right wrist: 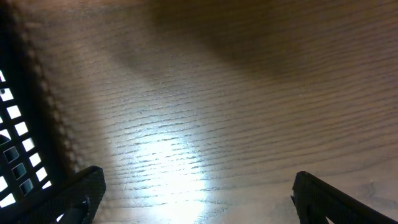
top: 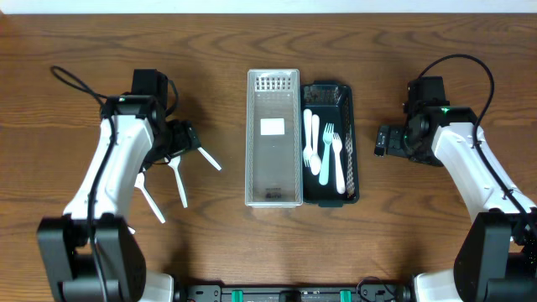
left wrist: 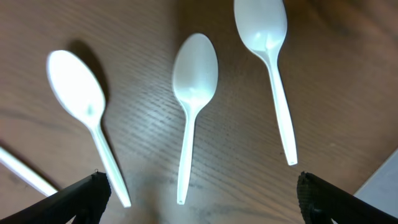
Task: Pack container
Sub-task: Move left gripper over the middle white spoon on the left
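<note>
l pincer (left wrist: pixel 202 190) agape over 3 spoons (left wrist: pixel 194 68)

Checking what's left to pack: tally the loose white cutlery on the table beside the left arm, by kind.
White plastic spoons: 3
White plastic handle, head out of view, kind unclear: 1
Total: 4

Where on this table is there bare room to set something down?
Bare wood: the strip between the loose spoons and the grey tray, and the table's far edge behind both trays. Crowded: the black tray holding cutlery, and the narrow gap between it and the right gripper.
</note>
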You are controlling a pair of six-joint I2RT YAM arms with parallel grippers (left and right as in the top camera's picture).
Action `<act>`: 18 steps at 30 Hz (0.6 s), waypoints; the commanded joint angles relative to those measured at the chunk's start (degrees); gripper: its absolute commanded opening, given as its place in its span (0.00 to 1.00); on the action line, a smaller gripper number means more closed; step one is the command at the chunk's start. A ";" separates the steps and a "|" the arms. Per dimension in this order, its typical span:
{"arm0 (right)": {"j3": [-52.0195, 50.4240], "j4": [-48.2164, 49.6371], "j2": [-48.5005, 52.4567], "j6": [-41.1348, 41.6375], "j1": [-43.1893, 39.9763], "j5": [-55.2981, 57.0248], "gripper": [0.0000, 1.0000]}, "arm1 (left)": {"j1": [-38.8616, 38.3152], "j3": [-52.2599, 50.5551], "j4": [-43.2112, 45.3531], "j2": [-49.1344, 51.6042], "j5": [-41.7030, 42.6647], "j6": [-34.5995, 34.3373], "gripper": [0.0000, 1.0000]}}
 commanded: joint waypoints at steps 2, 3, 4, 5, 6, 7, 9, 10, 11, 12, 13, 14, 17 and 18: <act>-0.15 0.07 0.09 0.09 -0.35 -0.24 0.99 | 1.31 -2.29 1.42 2.69 3.52 6.80 0.98; -0.15 0.07 0.09 0.09 -0.35 -0.24 0.99 | 1.60 -2.73 1.77 3.10 4.24 7.87 0.98; -0.15 0.04 0.07 0.09 -0.35 -0.24 0.99 | 2.03 -3.28 2.29 3.43 4.87 8.20 0.98; -0.15 0.02 0.07 0.09 -0.35 -0.24 0.99 | 2.49 -3.89 2.99 3.54 5.68 8.66 0.98; -0.15 -0.04 0.07 0.09 -0.35 -0.24 0.99 | 3.06 -4.76 4.13 3.54 6.67 9.05 0.98; -0.15 -0.15 0.07 0.09 -0.35 -0.24 0.99 | 3.65 -5.64 5.22 3.54 7.74 9.94 0.98; -0.15 -0.22 0.07 0.09 -0.35 -0.24 0.99 | 4.63 -6.84 6.45 3.56 9.16 11.54 0.98; -0.15 -0.22 0.07 0.09 -0.35 -0.24 0.99 | 5.14 -7.65 7.13 3.58 9.16 12.00 0.98; -0.15 -0.22 0.09 0.09 -0.35 -0.24 0.99 | 5.42 -8.15 7.50 3.58 9.16 12.63 0.98; -0.15 -0.20 0.09 0.09 -0.35 -0.24 0.99 | 5.60 -8.55 7.78 3.58 9.09 13.35 0.98; -0.15 -0.20 0.09 0.09 -0.35 -0.24 0.99 | 5.75 -8.92 8.00 3.63 9.09 14.16 0.98; -0.15 -0.20 0.07 0.09 -0.35 -0.24 0.99 | 5.79 -9.14 8.24 3.65 9.07 14.51 0.98; -0.15 -0.24 0.09 0.09 -0.35 -0.26 0.99 | 5.77 -9.62 9.57 3.80 9.05 14.47 0.98; -0.15 -0.35 0.07 0.11 -0.31 -0.26 0.99 | 5.77 -9.62 9.86 3.98 9.09 14.45 0.98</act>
